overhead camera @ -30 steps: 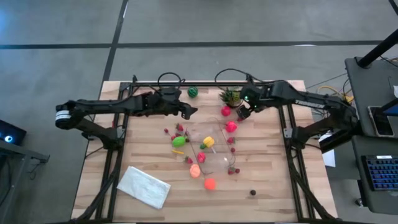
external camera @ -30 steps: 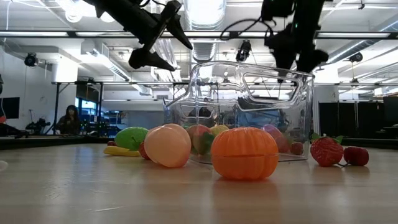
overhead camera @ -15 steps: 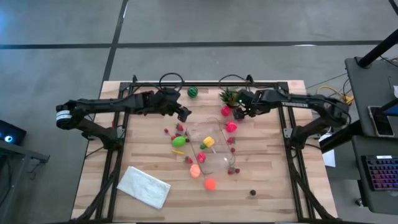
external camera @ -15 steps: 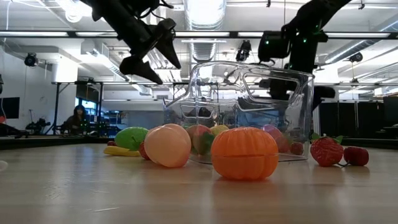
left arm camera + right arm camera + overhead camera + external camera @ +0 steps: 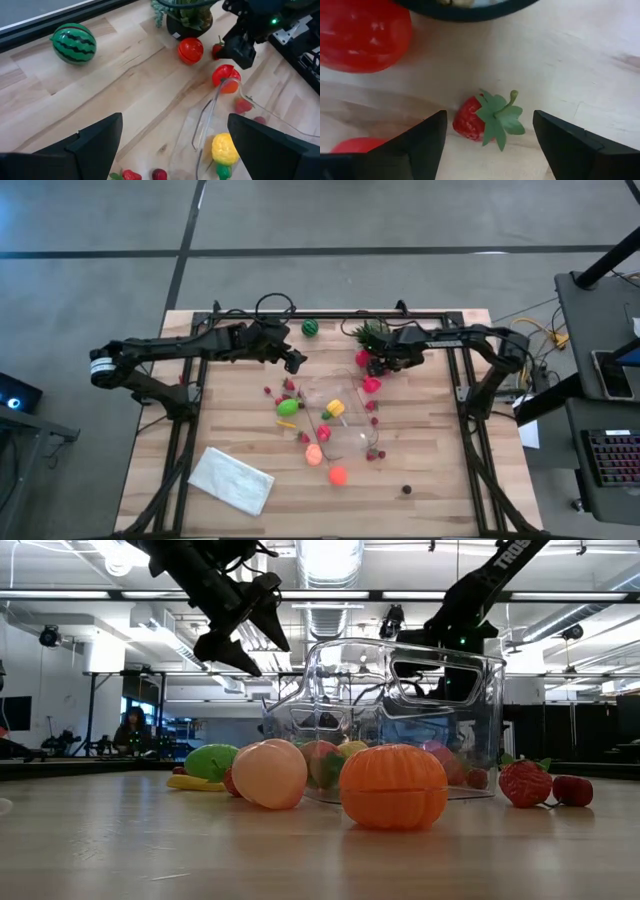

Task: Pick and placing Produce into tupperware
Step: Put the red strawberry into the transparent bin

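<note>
The wooden table point(image 5: 440, 470) holds it all. The clear tupperware point(image 5: 340, 415) sits in the middle with a yellow fruit point(image 5: 336, 408) inside, and most of the produce lies around it – a lime green fruit point(image 5: 288, 407), an orange one point(image 5: 338, 475), a peach one point(image 5: 314, 454). The striped watermelon point(image 5: 74, 44) rests near the far edge, well apart from the box. The left gripper point(image 5: 296, 361) hangs above the table with its fingers wide open, holding nothing. The right gripper point(image 5: 487, 135) is low beside the potted plant point(image 5: 371, 335), fingers open – one on each side of a small strawberry point(image 5: 482, 120), not yet pinching it. A red fruit point(image 5: 362, 32) lies close by
</note>
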`<state>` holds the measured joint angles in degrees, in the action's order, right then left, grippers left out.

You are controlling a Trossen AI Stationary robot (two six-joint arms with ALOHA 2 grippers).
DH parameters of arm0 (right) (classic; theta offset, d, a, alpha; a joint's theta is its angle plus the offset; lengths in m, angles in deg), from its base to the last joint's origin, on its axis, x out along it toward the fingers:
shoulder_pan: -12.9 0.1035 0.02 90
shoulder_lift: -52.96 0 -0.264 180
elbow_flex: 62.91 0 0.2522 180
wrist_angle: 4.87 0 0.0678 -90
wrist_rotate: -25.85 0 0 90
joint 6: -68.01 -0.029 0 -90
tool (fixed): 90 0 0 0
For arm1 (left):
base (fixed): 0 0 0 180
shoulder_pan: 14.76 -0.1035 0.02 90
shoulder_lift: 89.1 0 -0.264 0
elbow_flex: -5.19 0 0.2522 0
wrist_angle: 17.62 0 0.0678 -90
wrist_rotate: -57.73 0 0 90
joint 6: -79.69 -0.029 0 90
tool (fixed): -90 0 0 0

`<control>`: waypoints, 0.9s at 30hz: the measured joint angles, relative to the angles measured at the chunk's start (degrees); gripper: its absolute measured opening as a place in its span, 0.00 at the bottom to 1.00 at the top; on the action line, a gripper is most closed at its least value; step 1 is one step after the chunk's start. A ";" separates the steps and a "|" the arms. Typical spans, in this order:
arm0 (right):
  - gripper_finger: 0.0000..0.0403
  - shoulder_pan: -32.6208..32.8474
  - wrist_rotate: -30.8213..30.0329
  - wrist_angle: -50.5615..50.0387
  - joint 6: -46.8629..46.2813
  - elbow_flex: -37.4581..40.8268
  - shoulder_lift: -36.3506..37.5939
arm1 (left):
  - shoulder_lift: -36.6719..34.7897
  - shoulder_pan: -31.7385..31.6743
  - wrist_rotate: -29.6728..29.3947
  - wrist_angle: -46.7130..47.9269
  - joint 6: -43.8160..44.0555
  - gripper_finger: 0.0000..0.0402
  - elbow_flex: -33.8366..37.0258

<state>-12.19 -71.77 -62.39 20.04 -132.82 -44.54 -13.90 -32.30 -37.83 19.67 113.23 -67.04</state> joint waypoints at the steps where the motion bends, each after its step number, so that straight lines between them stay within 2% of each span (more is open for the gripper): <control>1: 0.69 0.08 0.03 -0.03 -0.02 -0.01 -0.21 | 0.00 0.00 0.09 0.00 0.00 0.86 0.00; 12: 0.49 0.08 0.14 0.34 -0.02 0.03 -0.40 | 0.00 -0.02 0.64 0.04 -1.31 0.86 0.38; 27: 0.34 0.08 -1.28 0.66 1.42 0.08 -0.59 | 0.00 -0.02 0.77 0.04 -1.33 0.86 0.70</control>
<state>-12.12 -73.05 -61.73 21.47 -132.75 -45.13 -13.90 -32.32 -37.06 19.71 111.90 -66.34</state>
